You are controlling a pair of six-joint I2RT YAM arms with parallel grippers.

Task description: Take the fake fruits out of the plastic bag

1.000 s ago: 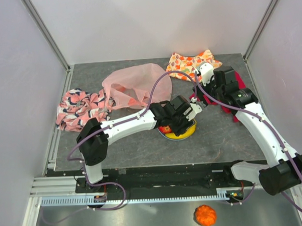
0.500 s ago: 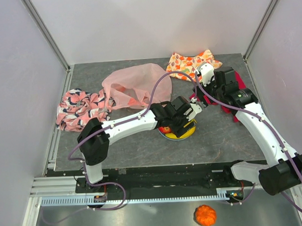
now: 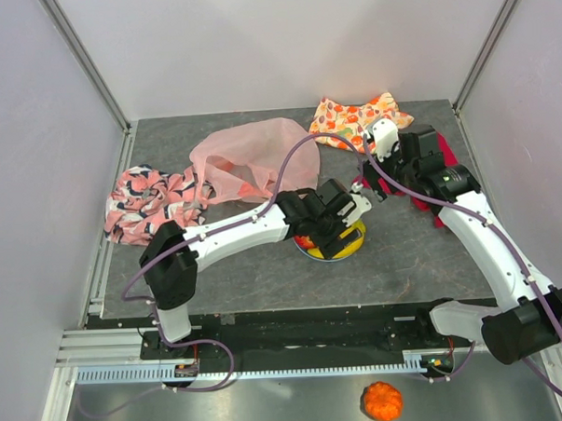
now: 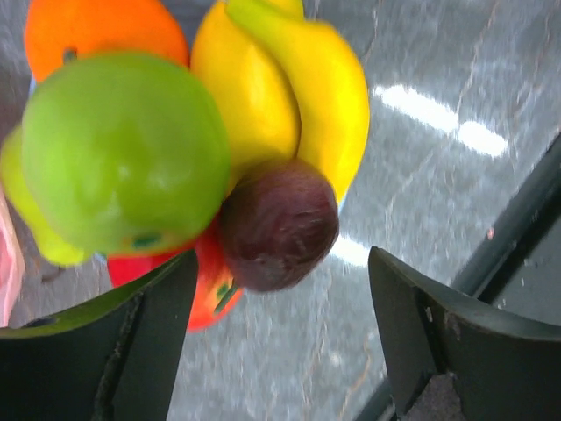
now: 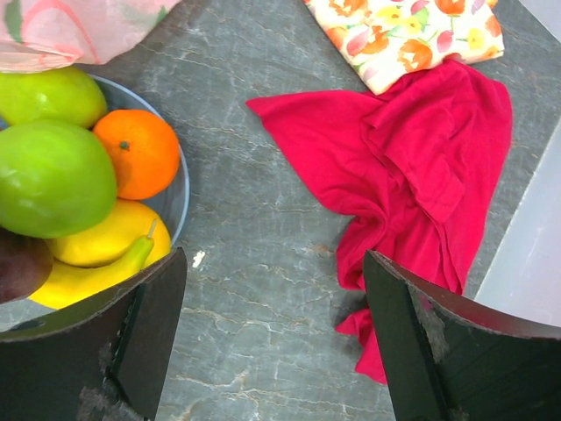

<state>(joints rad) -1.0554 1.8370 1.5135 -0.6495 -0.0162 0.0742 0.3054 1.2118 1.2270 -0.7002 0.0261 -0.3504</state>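
Note:
The fake fruits lie piled on a blue plate [image 5: 175, 197] at the table's middle [image 3: 343, 252]. In the left wrist view I see a green apple [image 4: 123, 149], an orange [image 4: 96, 31], a yellow banana [image 4: 307, 79], a dark purple fruit [image 4: 279, 224] and a red apple [image 4: 210, 285]. My left gripper [image 4: 280, 342] is open and empty, just above the pile by the purple fruit. The pink plastic bag [image 3: 246, 161] lies behind the plate, collapsed. My right gripper [image 5: 272, 342] is open and empty over bare table right of the plate.
A red cloth [image 5: 421, 167] lies right of the plate, with a fruit-print orange cloth [image 3: 356, 119] behind it. A pink-and-black patterned cloth [image 3: 150, 202] lies at the left. An orange fruit [image 3: 382, 401] sits off the table in front.
My left gripper has shifted slightly left and back over the plate. The right arm has barely moved.

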